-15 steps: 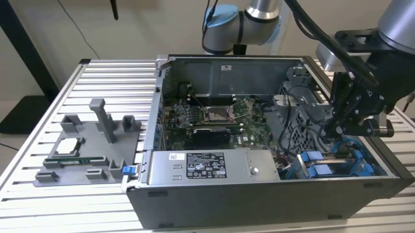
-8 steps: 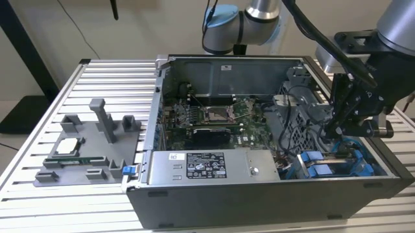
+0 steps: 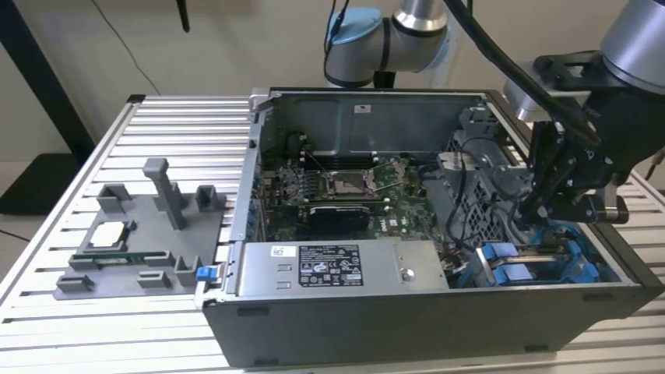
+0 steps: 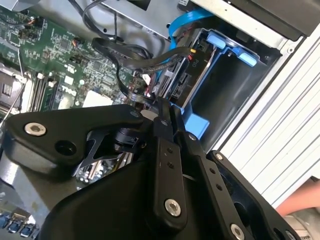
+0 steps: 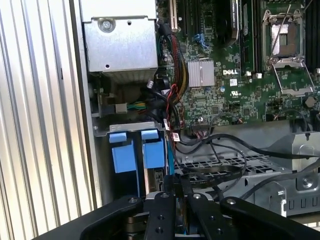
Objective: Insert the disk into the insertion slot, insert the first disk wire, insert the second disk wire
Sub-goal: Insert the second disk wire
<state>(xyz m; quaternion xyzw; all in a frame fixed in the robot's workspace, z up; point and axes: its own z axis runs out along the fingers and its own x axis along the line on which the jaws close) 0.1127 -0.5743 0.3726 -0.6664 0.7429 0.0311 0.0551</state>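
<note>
Gripper [image 4: 165, 106] is closest to the lens in both wrist views, fingers drawn together to a narrow tip. Can't tell if anything thin is pinched between them

Exterior view, its left to its right:
- grey fixture tray [image 3: 140, 234] on the slatted table [image 3: 62, 327], well apart from the work
- open case, motherboard [image 3: 343, 187] in the middle, power supply [image 3: 343, 269] along the near wall
- drive corner on that view's right, gripper hanging just above it

Disk [image 4: 186, 80] sits down inside the insertion slot [image 4: 235, 85], so step one looks done. In the second wrist view it shows edge-on: dark connector end, bright blue caddy frame wrapped around it, blue pull tab on top. No label in sight. A second blue-tabbed caddy [image 4: 248, 57] sits beside it in the same cage

Fingertips are right at the disk's connector end. A bundle of black wires [image 4: 135, 62] and a flat blue cable [image 4: 182, 22] both run in there. Can't tell whether either plug is fully home

Risks, my read:
- a slack black loop lies across the approach and could snag on a finger
- a plug pushed in tilted would jam or bend its contacts
- little room around the fingers there, so a sideways slip would hit the caddy frame
</note>
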